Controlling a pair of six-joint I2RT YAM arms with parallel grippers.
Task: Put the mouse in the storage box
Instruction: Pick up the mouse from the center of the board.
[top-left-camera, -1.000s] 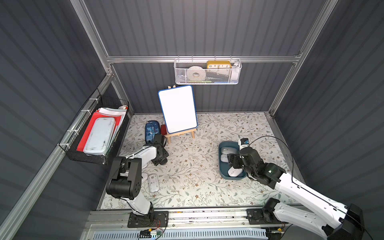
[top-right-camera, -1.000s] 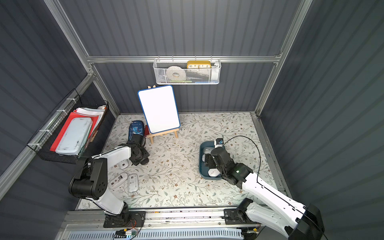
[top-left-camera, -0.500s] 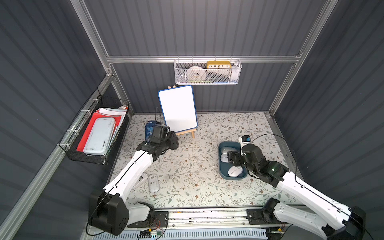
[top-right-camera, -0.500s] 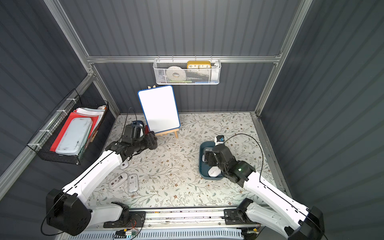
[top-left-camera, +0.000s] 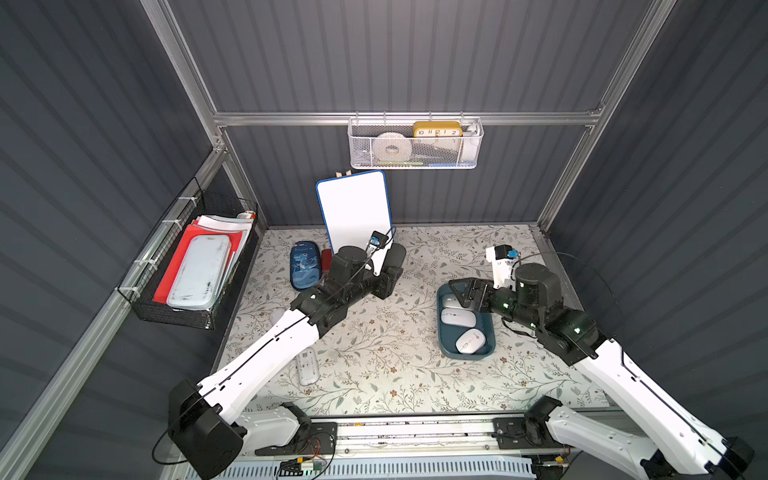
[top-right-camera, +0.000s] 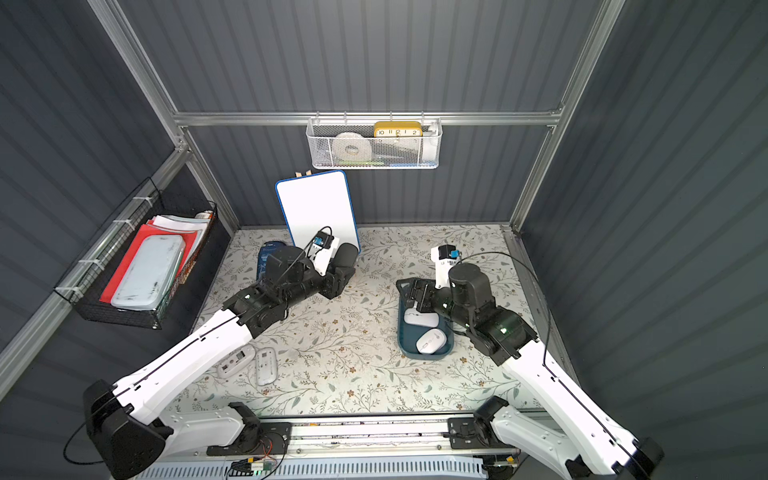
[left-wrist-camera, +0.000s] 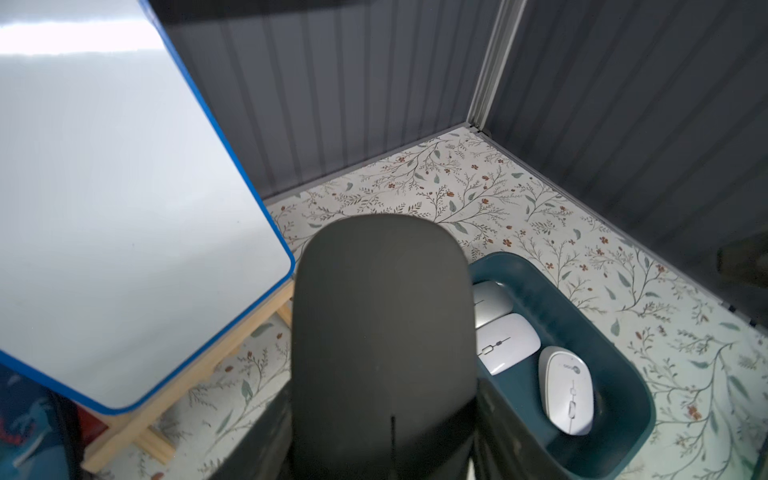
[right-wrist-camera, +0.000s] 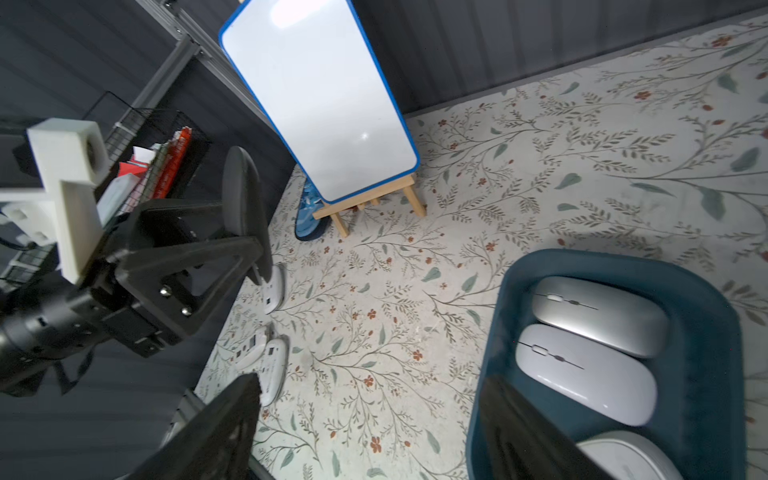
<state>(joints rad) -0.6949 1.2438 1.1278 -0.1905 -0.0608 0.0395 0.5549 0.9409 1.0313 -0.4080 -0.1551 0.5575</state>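
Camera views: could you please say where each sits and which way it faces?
Both top views: high in front, looking down on the table; left arm, right arm show.
Left wrist: faces the storage box past the black mouse in the left pincer.
Right wrist: faces the whiteboard across the table; open right pincer shows.
Shared: wrist views show box and whiteboard.

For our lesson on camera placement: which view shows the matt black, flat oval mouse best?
The left wrist view: the matt black, flat oval mouse fills the middle, top face toward the lens. The right wrist view shows the mouse edge-on. In both top views the mouse is only a small dark shape.
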